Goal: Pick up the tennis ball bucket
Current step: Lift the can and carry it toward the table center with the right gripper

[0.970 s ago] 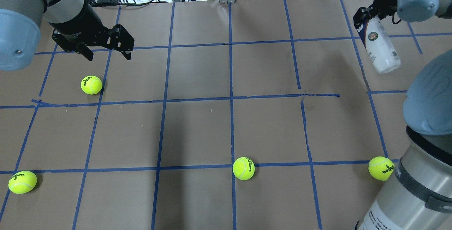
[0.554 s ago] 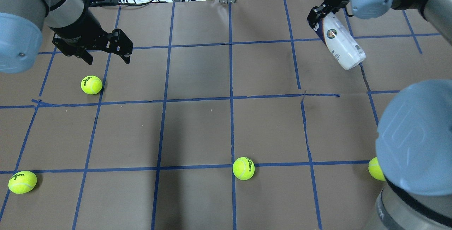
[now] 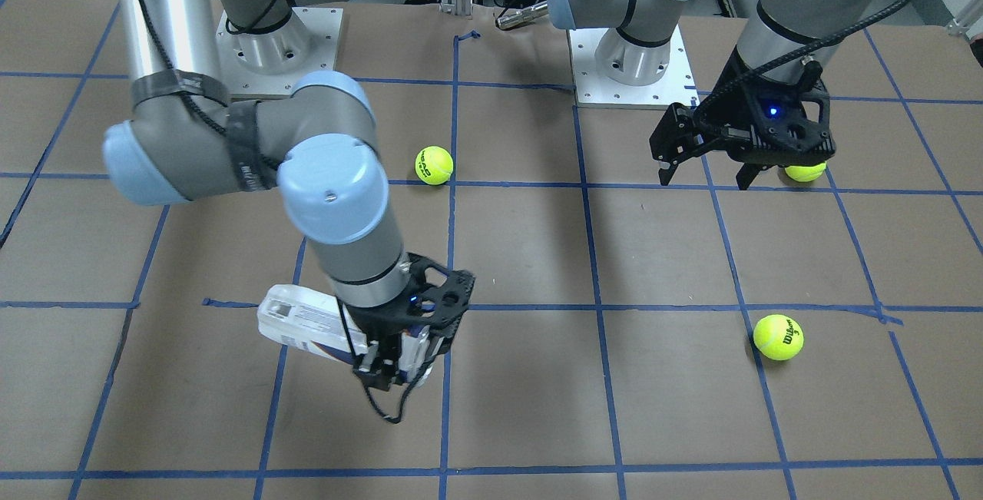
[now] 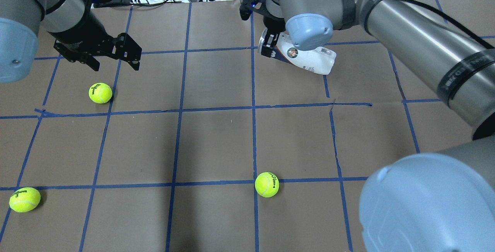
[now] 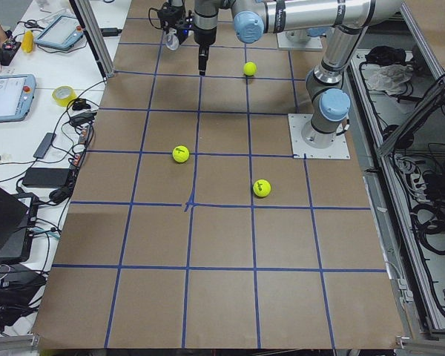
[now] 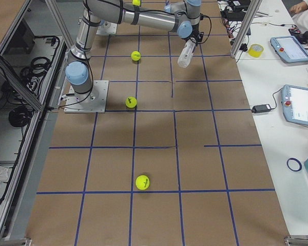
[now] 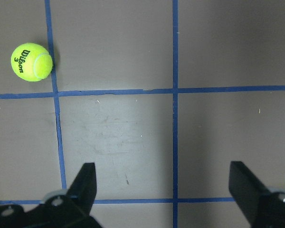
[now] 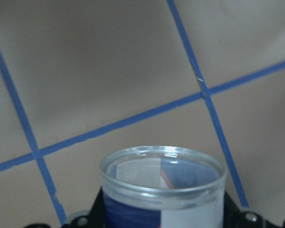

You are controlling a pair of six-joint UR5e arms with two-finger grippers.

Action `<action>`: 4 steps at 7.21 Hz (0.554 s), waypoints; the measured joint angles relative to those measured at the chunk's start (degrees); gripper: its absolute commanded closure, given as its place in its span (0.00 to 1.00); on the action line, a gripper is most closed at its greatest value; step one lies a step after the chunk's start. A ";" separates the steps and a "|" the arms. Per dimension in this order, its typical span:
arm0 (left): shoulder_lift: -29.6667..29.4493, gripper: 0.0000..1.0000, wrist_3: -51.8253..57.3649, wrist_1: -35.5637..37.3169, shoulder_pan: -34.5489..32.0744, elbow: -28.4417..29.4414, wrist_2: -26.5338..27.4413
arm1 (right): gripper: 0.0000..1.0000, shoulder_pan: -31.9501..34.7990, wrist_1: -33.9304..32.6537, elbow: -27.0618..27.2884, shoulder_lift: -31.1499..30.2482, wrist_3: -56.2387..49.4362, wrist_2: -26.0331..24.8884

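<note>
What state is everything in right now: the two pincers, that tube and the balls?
Tennis ball bucket: held off the table, tilted, lidless, no balls visible inside.
Right pincer: shut on the bucket.
Left pincer: open, empty, above the table.
Tennis balls: lying loose on the table.

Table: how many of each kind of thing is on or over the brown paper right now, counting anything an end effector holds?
Balls: 4 (the right arm hides one in the overhead view)
Bucket: 1
Total: 5
</note>
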 measured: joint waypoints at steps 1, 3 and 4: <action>-0.60 0.00 -0.04 1.77 1.93 -0.17 -0.25 | 0.83 3.20 -0.71 1.26 0.72 -5.33 -0.40; -0.72 0.00 0.02 3.81 8.50 -0.40 -1.96 | 0.82 8.59 -2.77 3.97 1.70 -7.78 -0.26; -0.87 0.00 0.37 3.81 11.64 -0.61 -3.71 | 0.80 11.64 -5.03 4.73 1.98 -5.91 -0.15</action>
